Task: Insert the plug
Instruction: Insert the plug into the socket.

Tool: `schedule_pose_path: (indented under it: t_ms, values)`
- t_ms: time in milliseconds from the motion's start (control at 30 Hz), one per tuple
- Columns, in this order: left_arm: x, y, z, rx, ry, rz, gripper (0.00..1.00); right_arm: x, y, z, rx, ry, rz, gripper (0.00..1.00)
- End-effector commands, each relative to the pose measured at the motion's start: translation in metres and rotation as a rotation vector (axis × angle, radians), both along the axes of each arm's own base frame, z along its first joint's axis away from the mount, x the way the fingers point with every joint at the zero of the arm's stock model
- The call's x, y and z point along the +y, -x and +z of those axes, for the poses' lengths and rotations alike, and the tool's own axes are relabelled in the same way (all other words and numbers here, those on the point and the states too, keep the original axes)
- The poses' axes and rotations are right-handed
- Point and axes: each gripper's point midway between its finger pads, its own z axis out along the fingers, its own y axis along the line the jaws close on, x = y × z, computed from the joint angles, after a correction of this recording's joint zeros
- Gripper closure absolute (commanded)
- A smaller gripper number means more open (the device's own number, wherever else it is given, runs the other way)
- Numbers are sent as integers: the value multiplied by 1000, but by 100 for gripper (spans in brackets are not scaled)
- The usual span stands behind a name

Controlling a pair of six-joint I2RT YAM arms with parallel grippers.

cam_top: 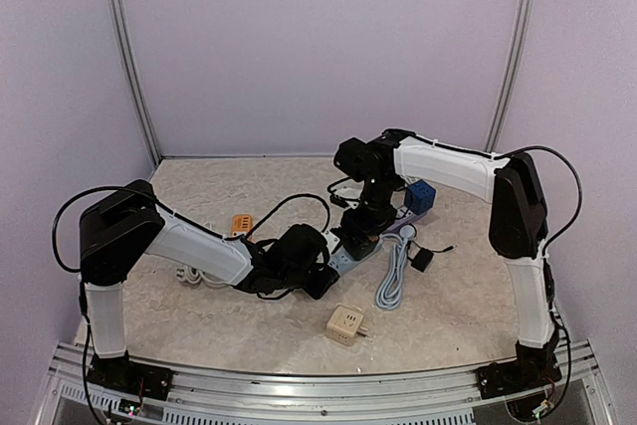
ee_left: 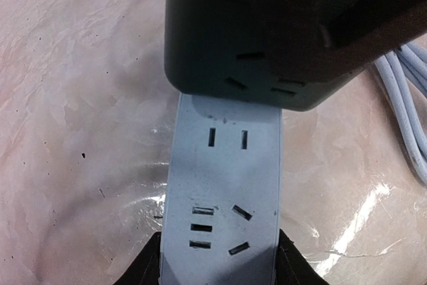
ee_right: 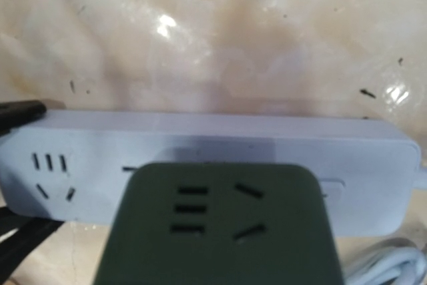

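Observation:
A pale blue power strip lies on the table. My left gripper is shut on its near end; in the left wrist view the black fingers clamp both sides of the strip. My right gripper is shut on a dark green cube plug and holds it directly over the strip. The cube covers the strip's far sockets. In the right wrist view the cube hides my fingers and the middle of the strip. The prongs are hidden, and I cannot tell whether they are in a socket.
The strip's white cable is bundled to the right and also shows in the left wrist view. A blue cube, a small black adapter, a beige cube adapter and an orange item lie around.

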Motion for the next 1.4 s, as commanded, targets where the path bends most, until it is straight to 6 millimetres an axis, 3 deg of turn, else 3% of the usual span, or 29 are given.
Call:
schedule_pose_path:
  t_ms: [0, 667, 1167, 1367]
  values:
    - [0, -8, 2, -4, 4, 32, 90, -5, -3, -22, 7, 74, -17, 100]
    - [4, -13, 10, -100, -49, 62, 93, -6, -8, -27, -5, 136, -77, 100]
    - [3, -12, 12, -100, -39, 60, 93, -1, -8, -49, 30, 145, -82, 100]
    - [3, -11, 11, -96, -37, 55, 93, -2, -10, -45, 18, 150, -80, 100]
